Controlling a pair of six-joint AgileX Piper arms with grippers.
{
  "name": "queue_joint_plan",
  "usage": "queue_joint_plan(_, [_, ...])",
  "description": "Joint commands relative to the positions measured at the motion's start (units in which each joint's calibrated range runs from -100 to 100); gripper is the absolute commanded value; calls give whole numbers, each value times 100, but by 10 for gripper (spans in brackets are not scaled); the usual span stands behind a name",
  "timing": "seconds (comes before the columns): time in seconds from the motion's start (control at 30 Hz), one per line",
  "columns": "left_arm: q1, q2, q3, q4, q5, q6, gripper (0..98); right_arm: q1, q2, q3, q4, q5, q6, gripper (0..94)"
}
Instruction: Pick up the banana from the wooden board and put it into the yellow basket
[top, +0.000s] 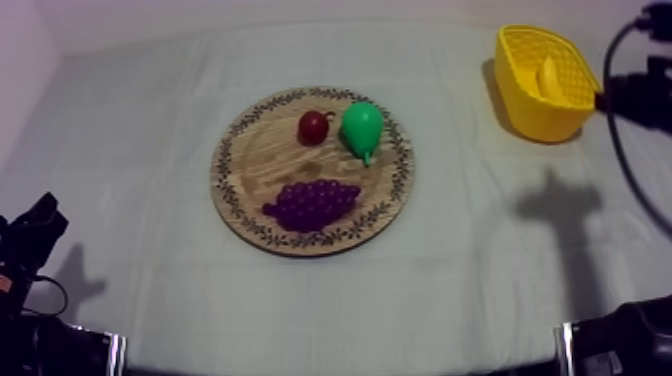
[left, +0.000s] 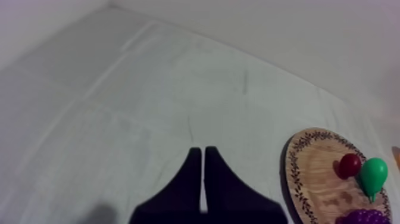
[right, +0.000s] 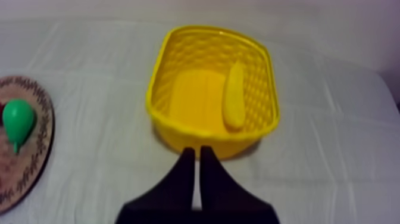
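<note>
The banana lies inside the yellow basket, stretched lengthwise against one of its latticed side walls, off the wooden board. Seen from above, the basket stands on the cloth-covered counter at about 2 o'clock from the board, well apart from it, with plain grey-white cloth between the two.

The right claw hovers just short of the basket's near wall, its two black fingers pressed together into a narrow wedge and holding nothing. The right arm's shadow falls on the cloth at 6 o'clock from the basket.

Three toy fruits are on the round board, inside its dark leaf-patterned rim. A small red fruit sits at 12 o'clock. A green pear lies just beside it at about 1 o'clock, stalk end pointing towards the front of the board. A purple bunch of grapes rests at 6 o'clock, apart from the other two.

The left claw hangs over bare cloth away from the board, its fingers likewise closed flat against each other with nothing between them. From above, the left arm sits low at roughly 8 o'clock from the board, well apart from it.
</note>
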Motion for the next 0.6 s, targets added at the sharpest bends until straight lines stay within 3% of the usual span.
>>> queue_joint_plan(0.0, [-1, -5, -1, -3, -2, 0, 1, -82, -1778, 1237, 129, 132, -120, 7])
queue_joint_plan(0.17, [-1, -5, -1, -3, -2, 1, 1, -297, -2957, 1994, 427, 533, -452, 6])
queue_joint_plan(0.27, [-1, -5, -1, -3, -2, 0, 1, -337, -3555, 2480, 433, 686, -471, 6])
queue_joint_plan(0.57, [-1, -5, -1, -3, -2, 0, 1, -309, -4559, 2913, -210, 1457, 33, 6])
